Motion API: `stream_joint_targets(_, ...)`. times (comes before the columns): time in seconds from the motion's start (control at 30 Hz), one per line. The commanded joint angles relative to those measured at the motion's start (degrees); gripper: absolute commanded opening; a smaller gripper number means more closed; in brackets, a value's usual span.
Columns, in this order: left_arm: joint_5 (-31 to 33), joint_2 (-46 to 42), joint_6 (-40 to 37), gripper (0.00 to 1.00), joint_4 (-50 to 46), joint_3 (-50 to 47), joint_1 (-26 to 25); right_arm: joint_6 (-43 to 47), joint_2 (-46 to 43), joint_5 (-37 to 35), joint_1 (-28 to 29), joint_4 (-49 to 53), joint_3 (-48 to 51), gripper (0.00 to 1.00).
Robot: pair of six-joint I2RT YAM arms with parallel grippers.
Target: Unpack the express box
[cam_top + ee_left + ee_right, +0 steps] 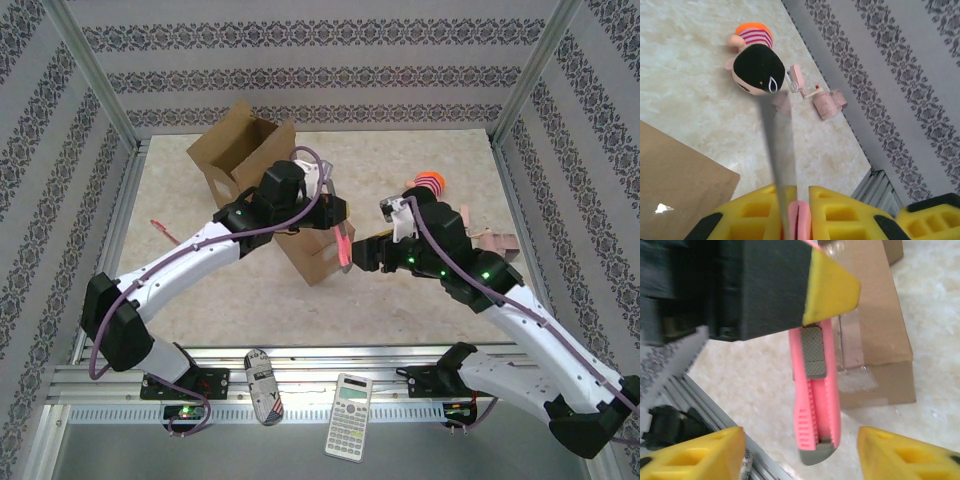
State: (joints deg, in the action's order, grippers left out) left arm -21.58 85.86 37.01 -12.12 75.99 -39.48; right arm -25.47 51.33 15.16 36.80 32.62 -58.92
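**1. Location of the work item.** The express box (312, 258) lies near the table centre, at 5 o'clock from an open carton (240, 150). Clear tape (860, 382) covers its visible seam and is judged uncut.

**2. Tool.** The utility knife (815, 390) hangs just beside the box, at the box's 3 o'clock side, with its grey end cap lowest. In the left wrist view a blurred grey strip projects past the pads. It cannot be determined whether this is the blade or the knife's edge.

**3. Grippers.** The left gripper (338, 222) is clamped on the upper body of the knife. The right gripper (372, 250) stands at 3 o'clock from the knife with its jaws apart. One yellow finger (695, 452) sits on each side of the lower handle, and neither touches it.

**4. Step in hand (judged): transfer of the knife.**
- Centre the ribbed lower handle between the right fingers before closing.
- Grip below the slider, leaving it free to travel.
- Keep the left clamp firm until the right grip is secure, or the knife may drop.
- Cut the tape shallowly to spare the contents.

**5. Surroundings.** A doll (430, 183) lies at 1 o'clock from the right gripper, well apart.
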Motion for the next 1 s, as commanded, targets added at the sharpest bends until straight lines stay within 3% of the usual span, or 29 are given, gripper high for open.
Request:
stream_joint_targets(0.0,-4.2,-3.1,4.7,0.0,8.7,-2.1,3.6,-3.9,-2.7,3.0,-2.3,-8.0,1.9,0.71)
stream_joint_targets(0.2,-11.4,-5.5,14.6,0.0,23.5,-6.4,7.4,-17.6,-3.6,15.1,-10.3,-28.9,10.5,0.88)
stream_joint_targets(0.37,-12.1,-8.6,19.1,0.0,31.6,-9.5,7.5,-26.6,-0.4,19.1,-11.7,-45.0,16.1,0.91)
stream_joint_targets(0.53,-11.6,-10.8,20.0,0.0,34.3,-11.6,7.5,-29.3,3.6,21.3,-9.2,-52.1,17.2,0.83)
stream_joint_targets(0.8,-8.8,-11.9,21.7,0.0,41.5,-15.6,7.5,-33.3,6.0,16.9,-3.8,-67.5,21.8,0.74)
stream_joint_targets(0.97,-7.7,-11.9,23.6,0.0,46.5,-17.9,7.5,-35.6,5.7,15.0,-3.7,-72.8,24.0,0.6)
